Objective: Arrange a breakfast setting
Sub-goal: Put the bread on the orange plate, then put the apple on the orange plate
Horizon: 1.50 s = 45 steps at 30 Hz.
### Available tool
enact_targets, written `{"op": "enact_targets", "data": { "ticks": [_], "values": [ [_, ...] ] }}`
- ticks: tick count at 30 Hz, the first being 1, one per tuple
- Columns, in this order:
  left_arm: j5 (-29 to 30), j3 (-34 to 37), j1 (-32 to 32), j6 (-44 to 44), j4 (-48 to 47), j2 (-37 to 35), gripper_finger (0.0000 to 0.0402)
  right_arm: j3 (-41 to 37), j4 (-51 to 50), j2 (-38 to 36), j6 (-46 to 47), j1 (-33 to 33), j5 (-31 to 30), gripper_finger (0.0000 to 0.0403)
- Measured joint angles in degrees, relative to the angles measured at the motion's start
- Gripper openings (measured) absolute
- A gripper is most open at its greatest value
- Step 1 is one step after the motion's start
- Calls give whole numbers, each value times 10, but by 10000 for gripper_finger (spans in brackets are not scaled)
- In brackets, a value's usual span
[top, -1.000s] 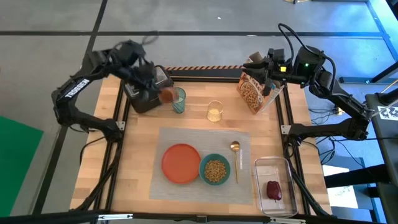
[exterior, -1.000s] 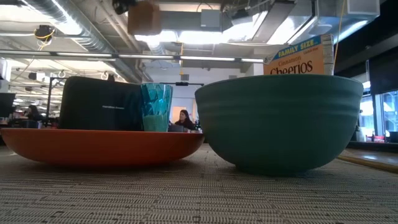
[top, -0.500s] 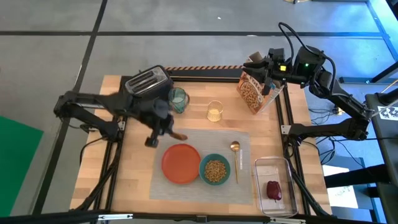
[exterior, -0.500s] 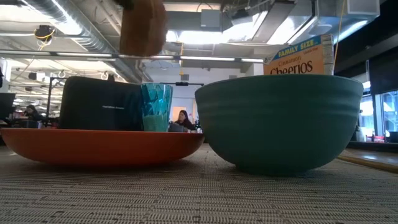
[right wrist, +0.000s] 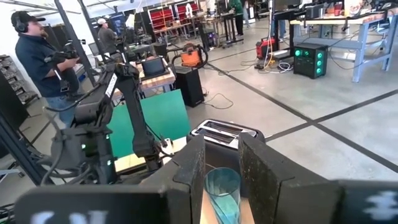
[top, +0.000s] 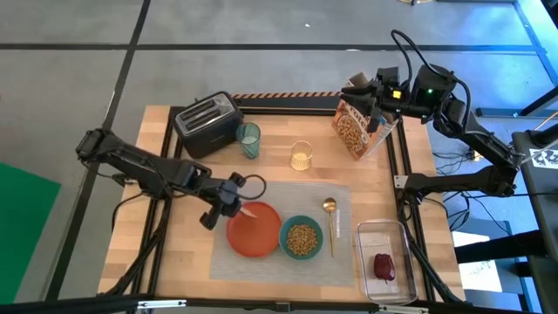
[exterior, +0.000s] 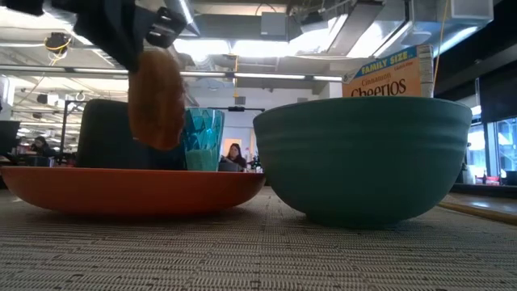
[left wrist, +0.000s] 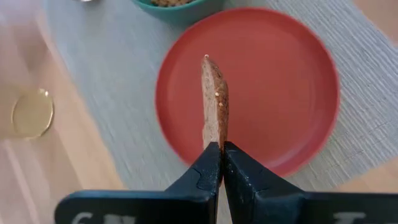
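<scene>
From above, the left gripper (top: pixel 234 202) held the brown toast slice (top: pixel 248 210) over the round orange plate's (top: pixel 257 235) rim, the slice partly hidden by the fingers. At table height, the toast (exterior: pixel 156 99) hung blurred above the plate (exterior: pixel 129 190), masking the black toaster (exterior: pixel 105 133). The left wrist showed fingers clamped on its edge (left wrist: pixel 214 112). The right gripper (right wrist: pixel 222 163) stood parted, far from the plate.

The plate (top: pixel 254 229) and the bowl (top: pixel 302 237) are set side by side on the placemat (top: pixel 288 201), the bowl to the right, with the spoon (top: pixel 330 224) laid right of it. The toast (left wrist: pixel 214 102) is held on edge above the plate. Behind the placemat the toaster (top: pixel 207 123), cup (top: pixel 250 139), glass (top: pixel 301 156) and cereal box (top: pixel 353 129) are lined up left to right. The fruit (top: pixel 384 267) is lying in the tub (top: pixel 382 228) at the right.
</scene>
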<state>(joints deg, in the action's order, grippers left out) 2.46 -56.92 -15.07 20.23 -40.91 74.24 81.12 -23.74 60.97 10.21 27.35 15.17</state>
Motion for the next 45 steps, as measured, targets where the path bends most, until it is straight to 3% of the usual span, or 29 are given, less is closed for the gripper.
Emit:
{"op": "enact_targets", "data": {
  "ticks": [11,25,32,35,40,45],
  "values": [
    [25,49,-9,13,43,0,14,0,0,0,0,0,5,88],
    [26,48,-9,8,29,0,113,0,-3,0,41,0,39,88],
    [31,33,4,-49,57,0,123,0,-4,-5,76,0,8,88],
    [64,33,22,-74,58,0,123,0,-4,-10,94,-5,10,88],
    [111,15,67,-175,60,-4,124,24,-69,-7,109,-105,-26,88],
    [119,-31,117,-197,77,-5,124,32,-235,3,179,-226,-170,88]
  ]
}}
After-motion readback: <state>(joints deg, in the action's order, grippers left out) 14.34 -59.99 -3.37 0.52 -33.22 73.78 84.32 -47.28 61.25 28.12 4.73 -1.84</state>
